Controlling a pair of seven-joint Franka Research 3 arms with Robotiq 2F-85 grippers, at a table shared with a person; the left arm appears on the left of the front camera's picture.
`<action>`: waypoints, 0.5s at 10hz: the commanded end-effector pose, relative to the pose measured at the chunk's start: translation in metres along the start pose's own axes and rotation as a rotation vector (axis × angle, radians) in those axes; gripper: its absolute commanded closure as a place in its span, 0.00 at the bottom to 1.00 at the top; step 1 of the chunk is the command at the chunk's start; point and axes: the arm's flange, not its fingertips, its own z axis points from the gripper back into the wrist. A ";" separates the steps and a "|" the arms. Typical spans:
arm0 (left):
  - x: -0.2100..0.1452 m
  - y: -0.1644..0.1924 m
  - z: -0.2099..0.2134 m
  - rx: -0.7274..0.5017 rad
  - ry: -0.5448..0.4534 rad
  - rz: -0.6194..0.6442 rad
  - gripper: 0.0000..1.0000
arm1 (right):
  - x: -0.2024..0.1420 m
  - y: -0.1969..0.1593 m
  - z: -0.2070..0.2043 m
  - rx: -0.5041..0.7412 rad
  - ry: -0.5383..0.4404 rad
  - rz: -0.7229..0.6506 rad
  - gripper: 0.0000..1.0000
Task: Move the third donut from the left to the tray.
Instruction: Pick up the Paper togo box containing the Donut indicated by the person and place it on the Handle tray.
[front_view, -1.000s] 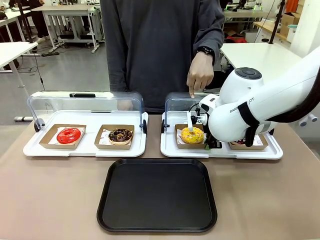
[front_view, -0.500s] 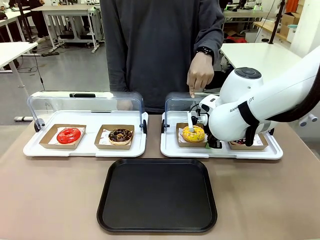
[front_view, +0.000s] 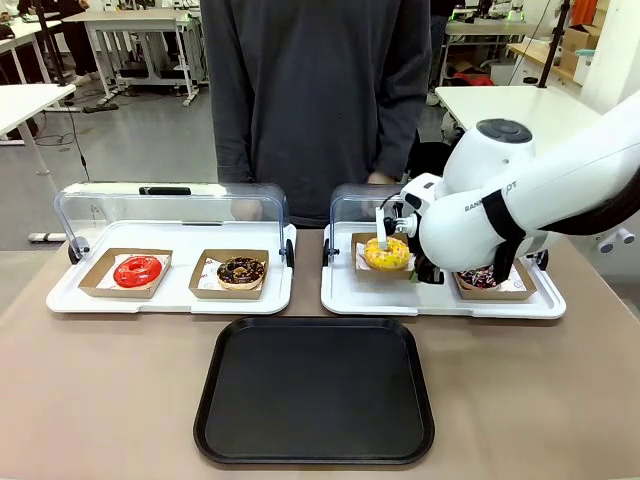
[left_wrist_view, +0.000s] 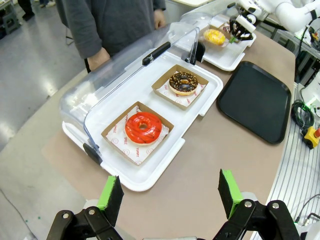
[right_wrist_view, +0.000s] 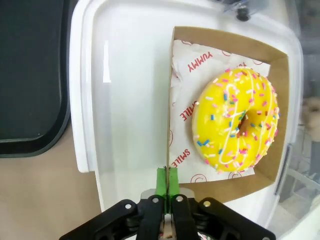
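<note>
Yellow-iced ring donut with coloured sprinkles (right_wrist_view: 236, 123) is sitting in its square brown cardboard holder (right_wrist_view: 226, 45), over the white tray (right_wrist_view: 122, 100). The holder's side wall is pinched between the closed green pads of the right gripper (right_wrist_view: 166, 183). The left gripper (left_wrist_view: 167, 192) is held wide, with nothing in it. The lifting step seems begun. Next, the holder must be kept level and carried toward six o'clock, to the big flat black tray (front_view: 314, 388).
</note>
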 end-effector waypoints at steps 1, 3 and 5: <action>0.002 -0.002 0.001 -0.003 -0.011 -0.006 0.00 | 0.001 0.011 0.039 -0.028 -0.006 -0.013 1.00; 0.002 -0.002 0.001 -0.003 -0.011 -0.006 0.00 | 0.009 0.022 0.069 -0.022 -0.013 -0.011 1.00; 0.002 -0.002 0.001 -0.003 -0.011 -0.006 0.00 | 0.018 0.044 0.093 0.006 -0.010 -0.020 1.00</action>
